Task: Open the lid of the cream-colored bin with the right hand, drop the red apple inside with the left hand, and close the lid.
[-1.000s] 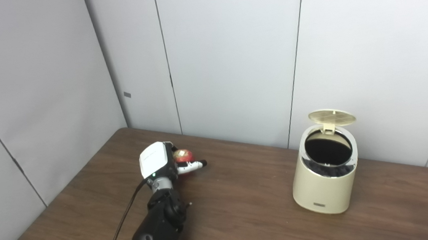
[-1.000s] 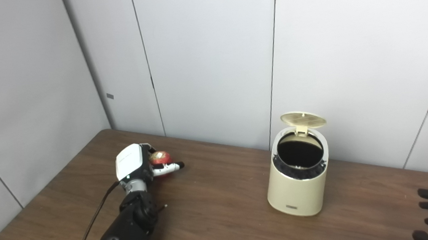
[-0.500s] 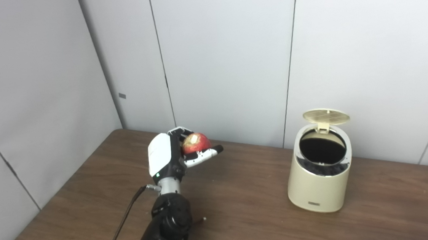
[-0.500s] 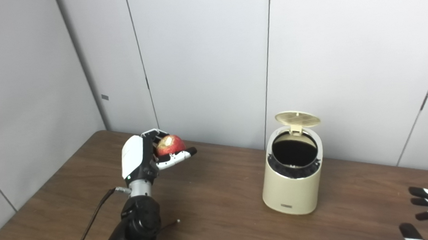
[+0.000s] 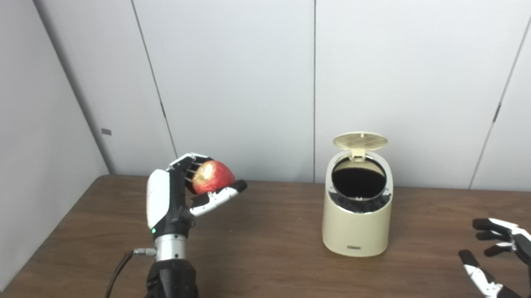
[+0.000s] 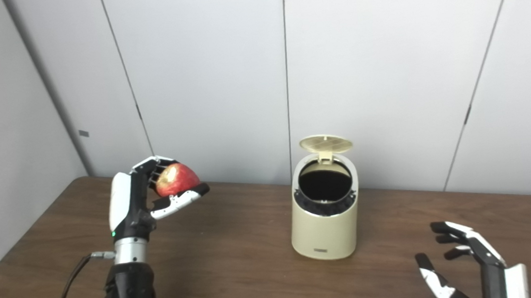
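Apple (image 5: 212, 176), red with a pale patch facing you, sits high above the table (image 5: 275, 271) in your left hand (image 5: 175, 201), well left of the upright bin (image 5: 357, 220) with its lid (image 5: 359, 140) up, while your right hand (image 5: 506, 262) is spread, empty, partly cut off.

Brown wooden table (image 5: 280, 271) against pale grey wall panels (image 5: 236, 75), dark seams between.

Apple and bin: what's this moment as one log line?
left hand: holds apple, raised | lid: open | bin: upright | right hand: open, waiting
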`<action>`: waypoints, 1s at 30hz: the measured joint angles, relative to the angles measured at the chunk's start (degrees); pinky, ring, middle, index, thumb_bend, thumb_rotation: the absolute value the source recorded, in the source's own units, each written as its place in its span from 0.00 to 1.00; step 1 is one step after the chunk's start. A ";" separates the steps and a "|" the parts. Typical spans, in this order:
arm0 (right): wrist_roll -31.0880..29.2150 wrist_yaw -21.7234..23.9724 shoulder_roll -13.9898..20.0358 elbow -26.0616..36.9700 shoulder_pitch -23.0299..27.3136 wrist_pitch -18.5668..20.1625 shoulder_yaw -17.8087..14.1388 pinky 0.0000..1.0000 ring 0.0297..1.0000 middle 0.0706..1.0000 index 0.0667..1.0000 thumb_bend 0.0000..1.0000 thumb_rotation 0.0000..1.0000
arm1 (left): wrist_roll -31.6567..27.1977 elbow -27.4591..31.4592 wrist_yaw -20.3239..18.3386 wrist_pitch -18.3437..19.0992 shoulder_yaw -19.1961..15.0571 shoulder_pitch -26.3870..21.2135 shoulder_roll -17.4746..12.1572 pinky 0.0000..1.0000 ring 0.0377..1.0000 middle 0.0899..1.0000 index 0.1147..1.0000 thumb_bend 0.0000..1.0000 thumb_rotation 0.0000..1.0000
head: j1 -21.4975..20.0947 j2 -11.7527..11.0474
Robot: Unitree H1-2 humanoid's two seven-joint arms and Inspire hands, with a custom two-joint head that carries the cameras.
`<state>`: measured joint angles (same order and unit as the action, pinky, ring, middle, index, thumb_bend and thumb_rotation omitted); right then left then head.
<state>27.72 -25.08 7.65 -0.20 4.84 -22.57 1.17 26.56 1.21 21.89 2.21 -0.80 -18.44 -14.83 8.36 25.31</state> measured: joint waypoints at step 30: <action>2.64 -1.78 -1.91 -4.29 3.08 -0.88 -0.27 0.61 0.72 0.74 0.70 0.29 0.21 | 2.02 -6.86 -1.47 -9.07 3.02 -4.01 6.74 0.29 0.37 0.43 0.45 0.50 0.00 | -10.99 -0.70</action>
<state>30.36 -26.86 5.74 -4.49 7.92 -23.45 0.89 28.58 -5.65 20.43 -6.86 2.22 -22.46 -8.09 -2.63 24.61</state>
